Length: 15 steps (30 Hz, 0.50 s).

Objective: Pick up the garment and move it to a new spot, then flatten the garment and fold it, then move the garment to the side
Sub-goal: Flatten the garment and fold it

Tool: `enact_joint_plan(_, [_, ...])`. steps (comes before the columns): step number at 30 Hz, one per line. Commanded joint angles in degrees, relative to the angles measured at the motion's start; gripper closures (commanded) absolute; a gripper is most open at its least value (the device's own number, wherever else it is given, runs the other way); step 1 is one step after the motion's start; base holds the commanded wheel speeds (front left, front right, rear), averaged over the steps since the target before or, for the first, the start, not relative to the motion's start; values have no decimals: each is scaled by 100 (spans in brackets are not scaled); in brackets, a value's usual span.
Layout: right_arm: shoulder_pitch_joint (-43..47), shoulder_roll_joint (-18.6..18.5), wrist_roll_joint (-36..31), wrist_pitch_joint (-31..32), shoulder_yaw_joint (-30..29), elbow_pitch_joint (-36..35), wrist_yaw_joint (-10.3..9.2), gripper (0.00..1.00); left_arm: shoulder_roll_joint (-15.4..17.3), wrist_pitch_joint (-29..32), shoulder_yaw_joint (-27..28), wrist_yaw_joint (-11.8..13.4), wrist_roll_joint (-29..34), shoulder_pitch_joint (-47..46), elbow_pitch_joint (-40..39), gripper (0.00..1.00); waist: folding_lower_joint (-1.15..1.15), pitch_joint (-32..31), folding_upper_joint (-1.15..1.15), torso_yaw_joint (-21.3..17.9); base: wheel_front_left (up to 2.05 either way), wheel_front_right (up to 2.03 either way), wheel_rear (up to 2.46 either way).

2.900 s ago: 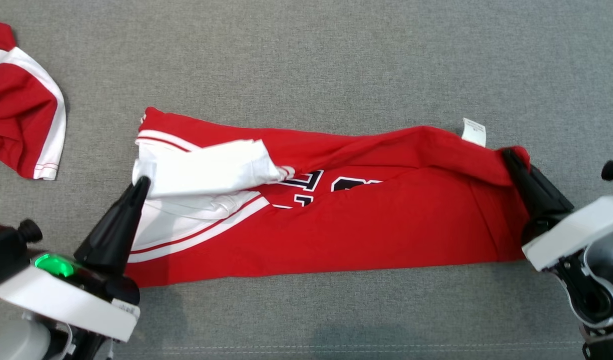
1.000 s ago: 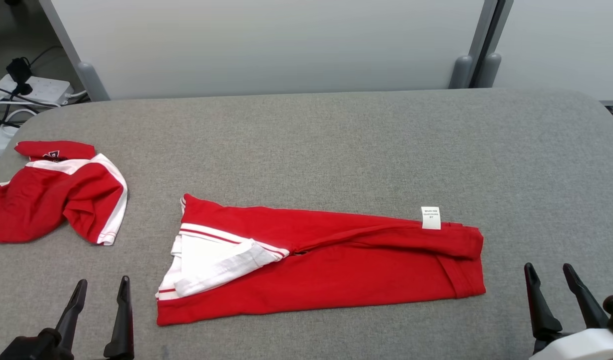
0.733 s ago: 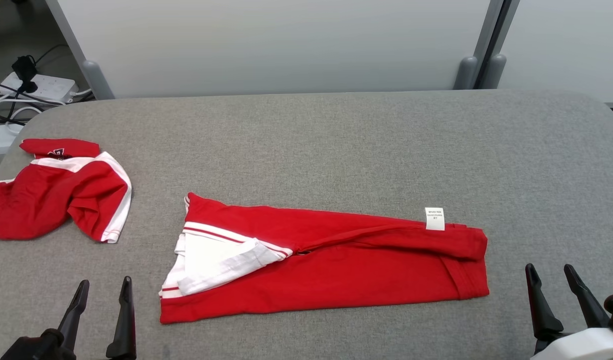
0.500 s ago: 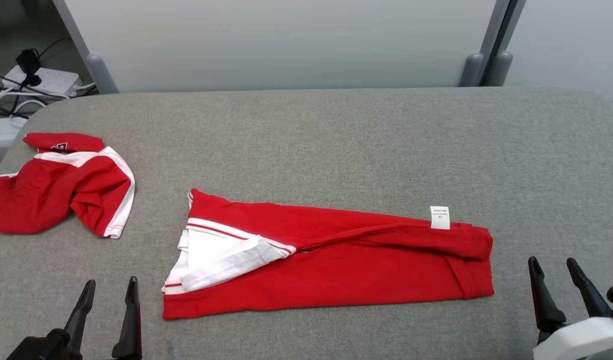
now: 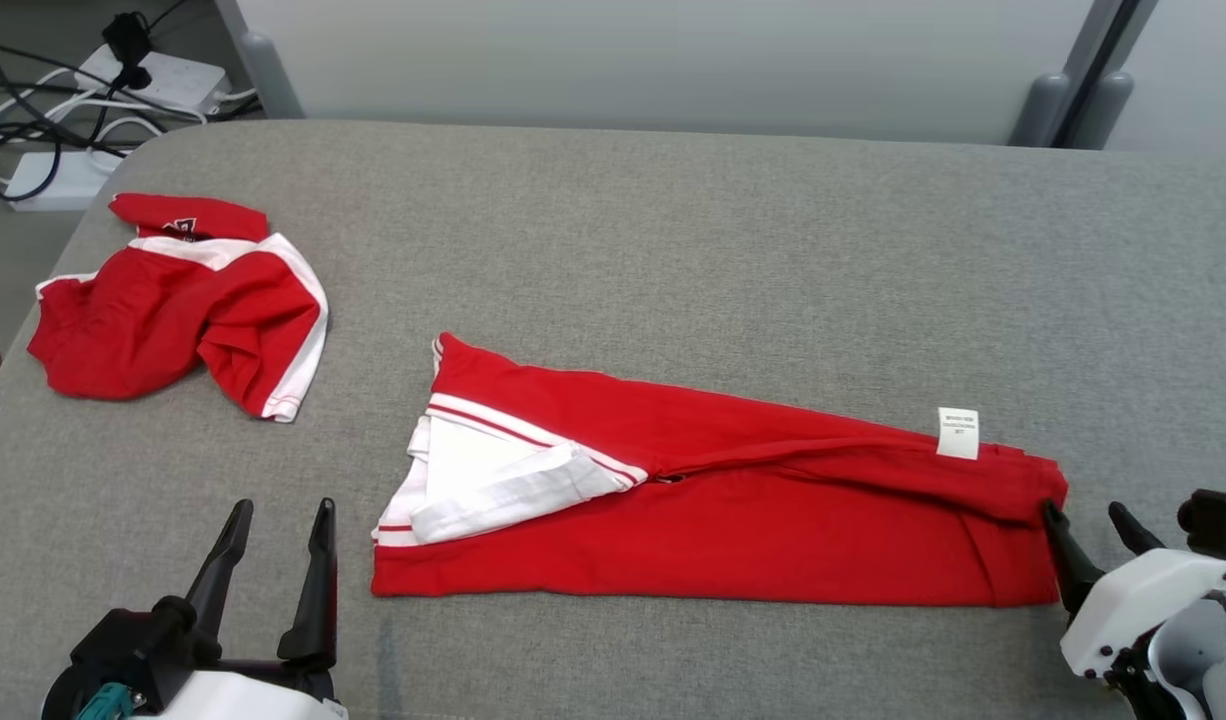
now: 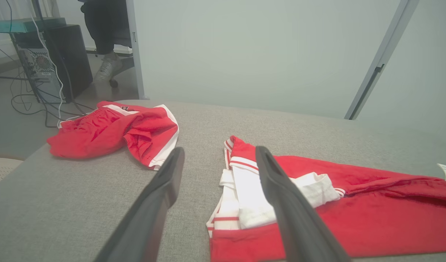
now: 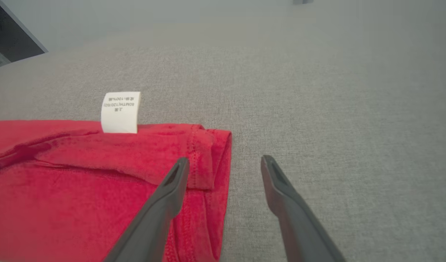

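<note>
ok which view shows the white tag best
The right wrist view: the tag is close and large there, its print lines visible, sticking out past the garment edge. The head view shows it small, near the garment's right end; the left wrist view catches a sliver at its right border.

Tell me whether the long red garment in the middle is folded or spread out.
Folded: the red garment lies as a narrow band, an upper layer lapped over the lower, its white sleeve doubled on top.
</note>
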Motion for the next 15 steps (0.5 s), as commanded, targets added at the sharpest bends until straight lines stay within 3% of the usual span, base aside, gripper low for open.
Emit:
enact_joint_plan(1, [-214,-143,40,45,167,-18,1,0,102,-28,202,-24,39,-347,-81,0,0,42,0,51,0,0,0])
enact_joint_plan(15, [-725,53,649,874,804,988,1,0,11,-47,169,-90,83,-546,126,0,0,210,0,200,0,0,0])
